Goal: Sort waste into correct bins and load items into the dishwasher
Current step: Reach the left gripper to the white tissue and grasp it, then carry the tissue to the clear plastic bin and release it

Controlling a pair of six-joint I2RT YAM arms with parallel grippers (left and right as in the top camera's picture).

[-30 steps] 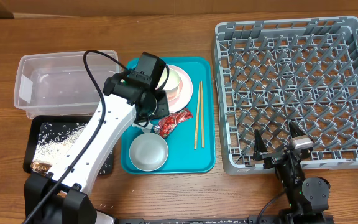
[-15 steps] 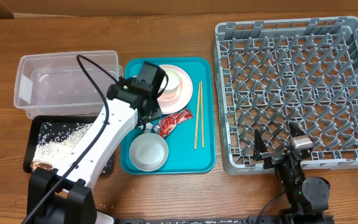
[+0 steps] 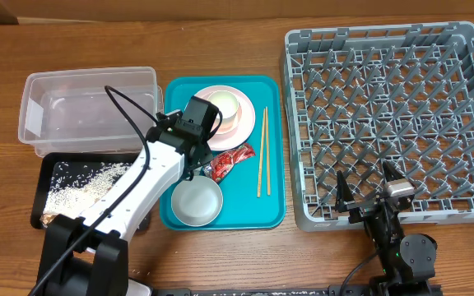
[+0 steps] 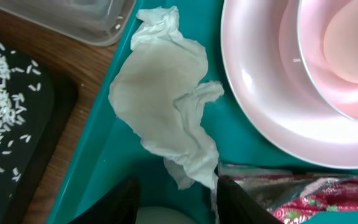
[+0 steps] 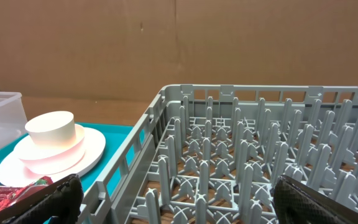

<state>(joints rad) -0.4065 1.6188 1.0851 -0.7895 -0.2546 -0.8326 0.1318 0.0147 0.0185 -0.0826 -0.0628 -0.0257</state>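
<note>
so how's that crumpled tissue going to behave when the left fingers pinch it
The tissue looks thin and heavily creased, so it will probably be floppy and very light, drooping from a pinch. Its loose tail ends near the open left fingers, so they may catch only an edge, and it could unfurl as it lifts.

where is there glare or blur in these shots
Left wrist: glare spots on the pale pink plate and the shiny red wrapper; the left pincer fingers are dark and blurred. Right wrist: the right pincer fingers are soft at the corners, the grey dish rack sharp. Overhead: even light, no strong glare.
</note>
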